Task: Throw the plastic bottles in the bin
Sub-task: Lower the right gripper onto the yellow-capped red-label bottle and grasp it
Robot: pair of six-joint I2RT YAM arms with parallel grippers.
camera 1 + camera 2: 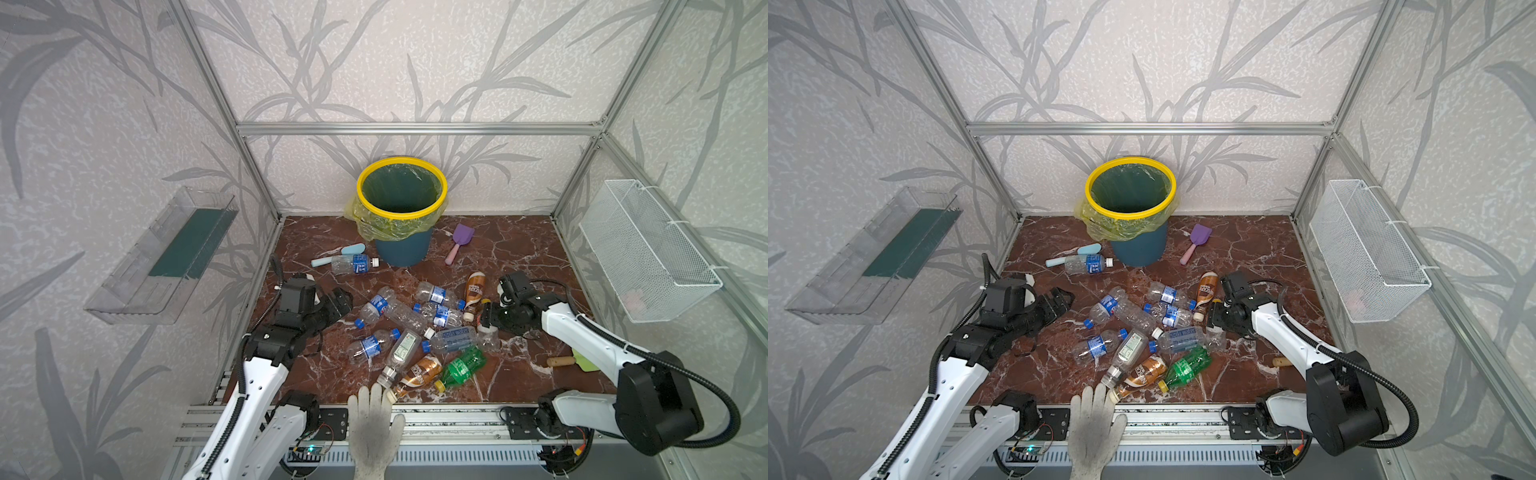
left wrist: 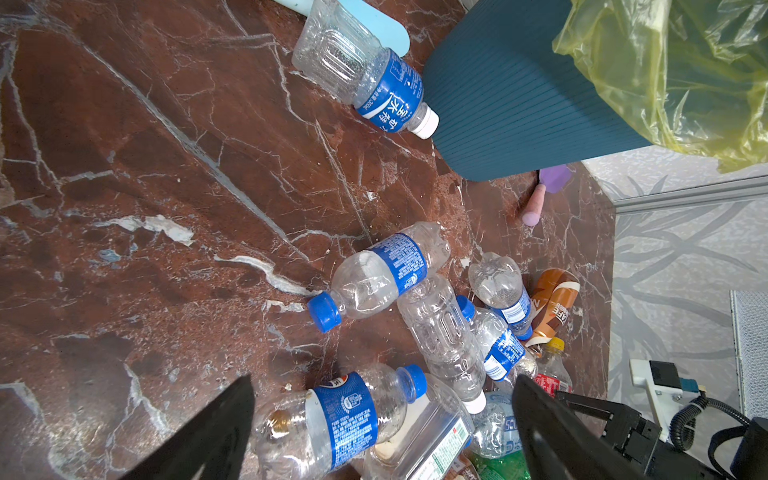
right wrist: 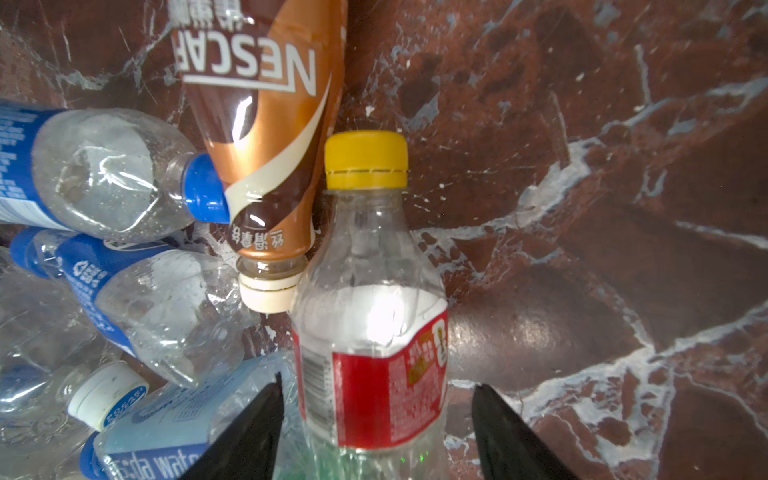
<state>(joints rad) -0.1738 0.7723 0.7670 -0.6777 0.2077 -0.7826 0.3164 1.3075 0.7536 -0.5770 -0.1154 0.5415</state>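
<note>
You have open surface (image 1: 532, 249) past the shovel (image 1: 459, 239) right of the bin (image 1: 401, 253) and left of the bottles (image 1: 405, 316); those crowd the middle, and a gloved hand (image 1: 374, 428) blocks the front edge.

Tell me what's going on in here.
Empty plastic bottles lie scattered on the brown marble top, due for the bin, where none shows yet. The right gripper straddles a yellow-capped, red-labelled bottle, with a gap on one side, so there is no grip yet. The left gripper hangs open beside the pile. A gloved hand rests at the front edge.
</note>
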